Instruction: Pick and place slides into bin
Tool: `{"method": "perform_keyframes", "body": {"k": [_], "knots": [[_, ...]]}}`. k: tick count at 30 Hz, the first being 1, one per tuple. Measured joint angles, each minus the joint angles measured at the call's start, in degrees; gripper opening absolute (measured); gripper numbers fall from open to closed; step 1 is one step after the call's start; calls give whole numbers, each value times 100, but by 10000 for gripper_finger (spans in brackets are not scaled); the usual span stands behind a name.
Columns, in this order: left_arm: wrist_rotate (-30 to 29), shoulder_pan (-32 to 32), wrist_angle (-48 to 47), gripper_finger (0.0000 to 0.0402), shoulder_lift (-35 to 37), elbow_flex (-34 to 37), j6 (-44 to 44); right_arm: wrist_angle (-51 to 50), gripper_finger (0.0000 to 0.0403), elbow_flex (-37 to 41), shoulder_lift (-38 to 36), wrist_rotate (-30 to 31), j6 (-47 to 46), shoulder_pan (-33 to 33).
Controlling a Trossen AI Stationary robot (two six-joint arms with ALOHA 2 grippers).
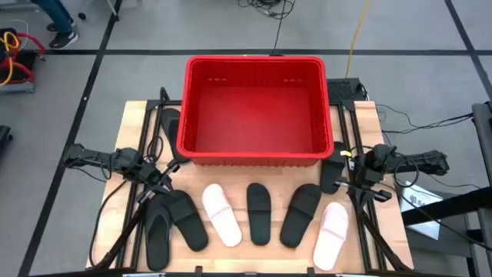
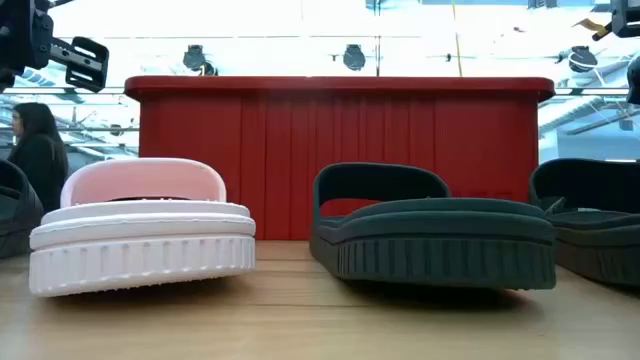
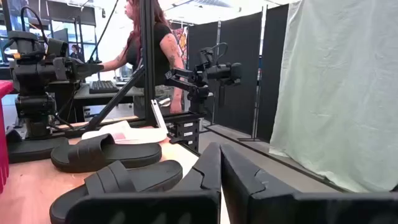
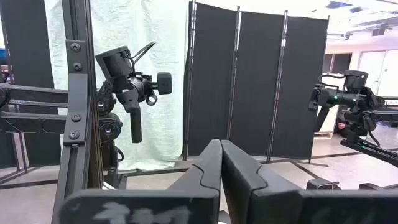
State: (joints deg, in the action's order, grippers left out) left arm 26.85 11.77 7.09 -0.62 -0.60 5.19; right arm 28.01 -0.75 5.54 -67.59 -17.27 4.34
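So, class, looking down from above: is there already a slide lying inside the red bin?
No. The bin shows only its bare red floor, while the slides, such as the white one, lie on the table in front of it.

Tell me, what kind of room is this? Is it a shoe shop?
Probably not a shop. It looks like a robot lab or workshop: dark folding screens stand around, another camera arm sits on a stand, cables trail over the taped floor, and a person works at a desk behind.

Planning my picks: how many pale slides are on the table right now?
2. One white slide lies in the front row, left of centre; the other pale slide sits at the row's right end. None shows inside the red bin.
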Motion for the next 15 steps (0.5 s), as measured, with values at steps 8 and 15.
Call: {"method": "perform_keyframes", "body": {"k": [8, 15], "knots": [[0, 0, 0, 26, -2, 0, 0, 0, 0, -2, 0, 2, 0, 0], [2, -2, 0, 26, -2, 0, 0, 0, 0, 0, -2, 2, 0, 2]]}}
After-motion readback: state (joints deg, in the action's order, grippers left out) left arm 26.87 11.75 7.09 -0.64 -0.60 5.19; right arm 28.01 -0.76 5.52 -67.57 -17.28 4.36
